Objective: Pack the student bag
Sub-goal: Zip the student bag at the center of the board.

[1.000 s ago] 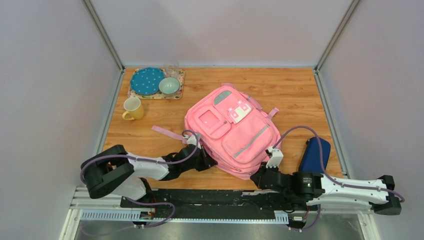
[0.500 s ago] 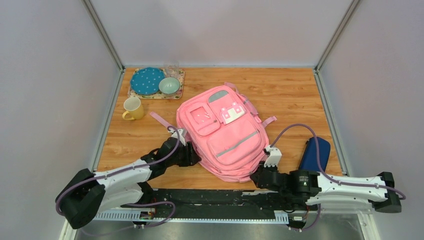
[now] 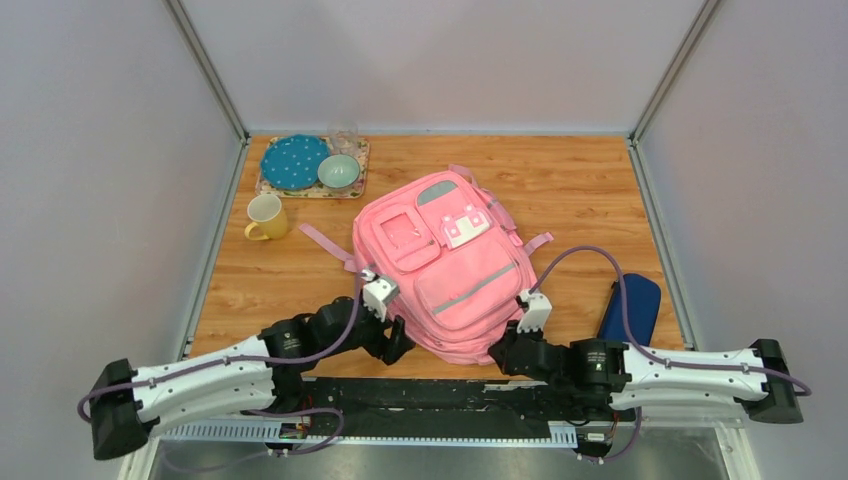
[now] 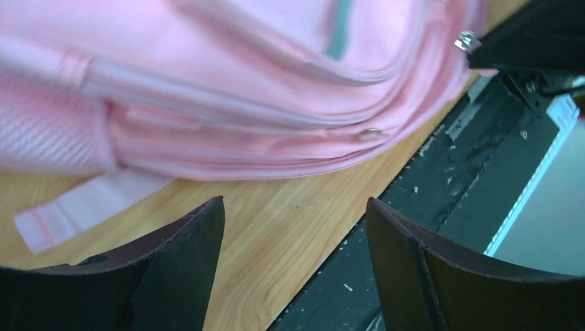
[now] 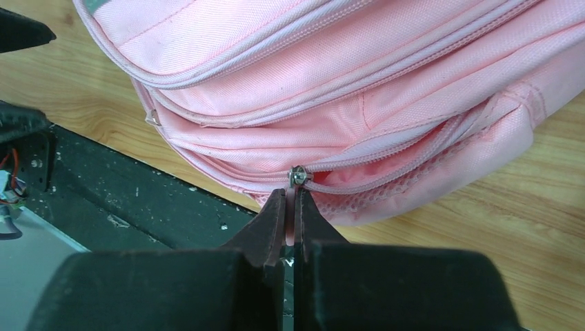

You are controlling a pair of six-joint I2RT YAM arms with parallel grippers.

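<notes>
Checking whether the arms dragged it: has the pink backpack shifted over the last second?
Yes. The student bag slid left, toward the yellow mug and away from the dark blue case, which stayed put.

student bag (image 3: 450,270): one, pink
dark blue case (image 3: 630,310): one
yellow mug (image 3: 266,217): one
blue dotted plate (image 3: 295,162): one
green bowl (image 3: 339,172): one
clear glass (image 3: 345,138): one
tray (image 3: 362,150): one
tabletop (image 3: 580,190): one, wooden
arms: two, the left arm (image 3: 200,375) and the right arm (image 3: 680,365)
end effectors: two, the left end effector (image 3: 395,345) and the right end effector (image 3: 497,352)
</notes>
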